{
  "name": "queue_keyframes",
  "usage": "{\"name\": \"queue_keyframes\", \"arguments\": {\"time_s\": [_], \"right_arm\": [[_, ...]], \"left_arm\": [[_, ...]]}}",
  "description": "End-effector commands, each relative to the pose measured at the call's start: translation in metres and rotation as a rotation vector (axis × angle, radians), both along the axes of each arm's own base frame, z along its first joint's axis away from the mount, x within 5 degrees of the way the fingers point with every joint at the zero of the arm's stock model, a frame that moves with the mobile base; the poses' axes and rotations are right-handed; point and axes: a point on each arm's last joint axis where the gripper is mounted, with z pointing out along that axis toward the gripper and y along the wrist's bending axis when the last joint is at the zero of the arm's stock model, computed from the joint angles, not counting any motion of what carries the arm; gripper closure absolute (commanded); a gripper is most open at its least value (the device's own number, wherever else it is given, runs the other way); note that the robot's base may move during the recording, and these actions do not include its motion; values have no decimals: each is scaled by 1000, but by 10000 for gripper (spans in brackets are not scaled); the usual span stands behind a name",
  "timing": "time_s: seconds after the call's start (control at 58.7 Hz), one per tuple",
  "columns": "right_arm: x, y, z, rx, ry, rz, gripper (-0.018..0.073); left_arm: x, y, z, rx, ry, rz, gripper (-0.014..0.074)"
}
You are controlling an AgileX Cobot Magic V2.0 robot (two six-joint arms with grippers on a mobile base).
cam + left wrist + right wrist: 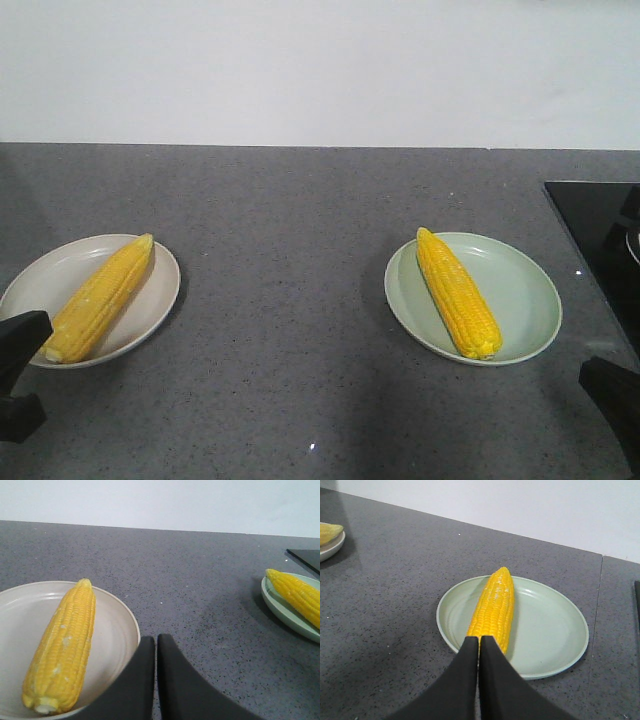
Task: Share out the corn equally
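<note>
Lying on a grey speckled counter (pixel 300 300), two plates each carry one corn cob in the exterior front-facing view. At the left of the frame a cream plate (pixel 45 275) holds the left cob (pixel 100 297), its tip aimed toward the upper right. At the right, a pale green plate (pixel 525 295) holds the right cob (pixel 458 292), its tip aimed toward the upper left. A glossy black panel (pixel 590 235) sits at the right edge.

From the left wrist view, the left gripper (pixel 156 652) shows at the bottom centre, its fingers pressed together and empty, just beside the rim of the cream plate.

From the right wrist view, the right gripper (pixel 479 647) has its fingers together too, holding nothing, and they overlap the near end of the cob on the green plate.
</note>
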Motion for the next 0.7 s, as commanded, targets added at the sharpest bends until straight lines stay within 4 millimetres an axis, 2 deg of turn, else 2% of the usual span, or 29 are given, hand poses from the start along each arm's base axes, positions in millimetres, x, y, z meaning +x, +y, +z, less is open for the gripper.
{"name": "queue_keyframes", "arguments": {"time_s": [0.0,0.17,0.511,0.682], "right_arm": [[3,-2,11,17,-46,-35,563],[3,-3,11,17,-47,-35,563],[2,-2,11,18,-43,-30,563],[2,-2,11,18,-41,-26,563]], "left_arm": [[2,2,10,-9,-45,29,603],[-11,11,2,59,-130,67,603],[-49,41,-57,43,-271,300,603],[-58,49,-51,135,-379,383,603]]}}
